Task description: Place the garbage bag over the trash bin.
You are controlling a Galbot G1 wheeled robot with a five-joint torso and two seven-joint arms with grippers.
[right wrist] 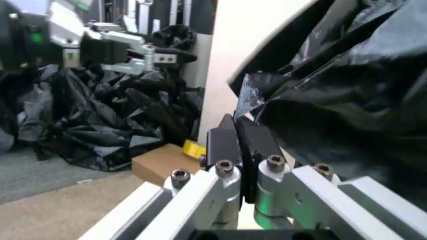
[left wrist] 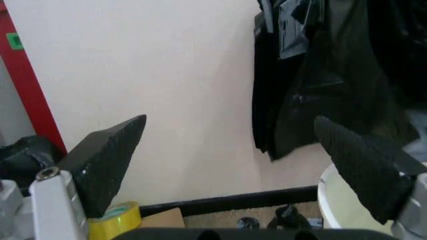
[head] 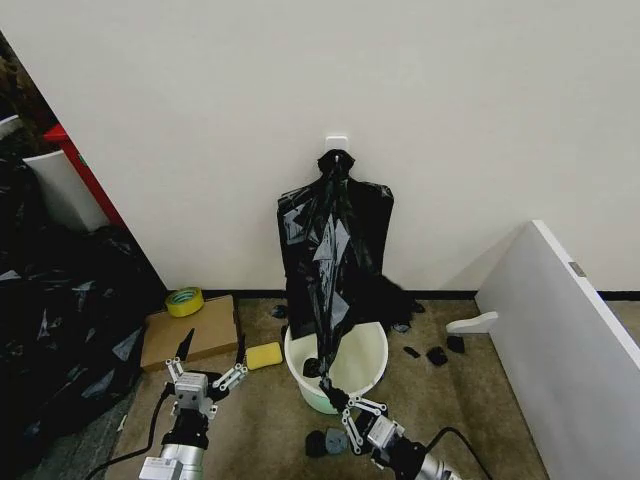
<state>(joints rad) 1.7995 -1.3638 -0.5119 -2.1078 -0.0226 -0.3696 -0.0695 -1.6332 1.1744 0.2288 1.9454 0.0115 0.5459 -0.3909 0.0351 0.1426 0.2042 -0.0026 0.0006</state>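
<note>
We see the glossy black plastic garbage bag (head: 333, 262) hanging from a white wall hook (head: 337, 143), its lower end drooping into the round white plastic trash bin (head: 372, 352) on the floor by the wall. Right gripper (head: 330, 388) sits at the bin's near rim, fingers pressed together, pinching the bag's bottom tip (right wrist view confirms the pads closed on black film). Left gripper (head: 211, 358) hovers beside the yellow sponge (head: 264, 355), near the cardboard box (head: 190, 331), fingers spread wide, holding nothing.
</note>
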